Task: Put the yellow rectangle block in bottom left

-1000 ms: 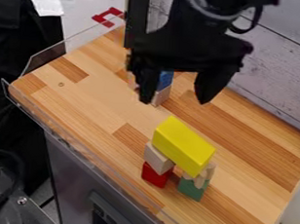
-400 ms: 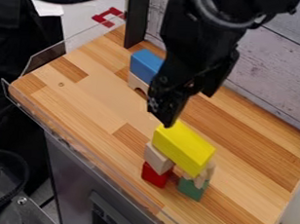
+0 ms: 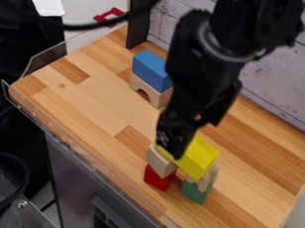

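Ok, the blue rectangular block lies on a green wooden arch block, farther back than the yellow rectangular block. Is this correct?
Not the colour: the arch block under the blue rectangular block is pale wood, not green, as the camera view shows. Both are farther back than the yellow rectangular block.

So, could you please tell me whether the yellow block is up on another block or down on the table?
Up: the yellow block lies on the beige block, above the red block.

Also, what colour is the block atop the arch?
The rectangular block is blue, clearest in the camera view.
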`<state>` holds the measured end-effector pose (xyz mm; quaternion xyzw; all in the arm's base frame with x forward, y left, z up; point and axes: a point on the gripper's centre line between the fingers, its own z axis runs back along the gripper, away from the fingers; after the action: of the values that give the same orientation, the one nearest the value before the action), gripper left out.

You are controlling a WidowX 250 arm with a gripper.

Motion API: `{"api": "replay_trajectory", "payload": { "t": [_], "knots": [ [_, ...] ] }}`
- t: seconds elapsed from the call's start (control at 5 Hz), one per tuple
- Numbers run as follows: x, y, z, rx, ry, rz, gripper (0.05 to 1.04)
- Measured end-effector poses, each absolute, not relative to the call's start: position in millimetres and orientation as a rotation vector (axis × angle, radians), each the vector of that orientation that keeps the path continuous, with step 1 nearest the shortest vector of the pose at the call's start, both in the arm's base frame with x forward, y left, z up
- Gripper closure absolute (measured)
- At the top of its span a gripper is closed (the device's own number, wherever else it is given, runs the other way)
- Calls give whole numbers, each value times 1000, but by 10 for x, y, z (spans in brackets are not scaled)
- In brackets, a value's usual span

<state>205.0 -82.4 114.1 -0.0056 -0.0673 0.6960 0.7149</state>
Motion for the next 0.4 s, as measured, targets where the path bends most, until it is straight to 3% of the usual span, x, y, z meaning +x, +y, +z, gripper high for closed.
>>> {"api": "replay_trajectory", "payload": {
  "t": [0.4],
  "knots": [
    [2068,-800,936,-14,-88,1577,85]
  ]
}}
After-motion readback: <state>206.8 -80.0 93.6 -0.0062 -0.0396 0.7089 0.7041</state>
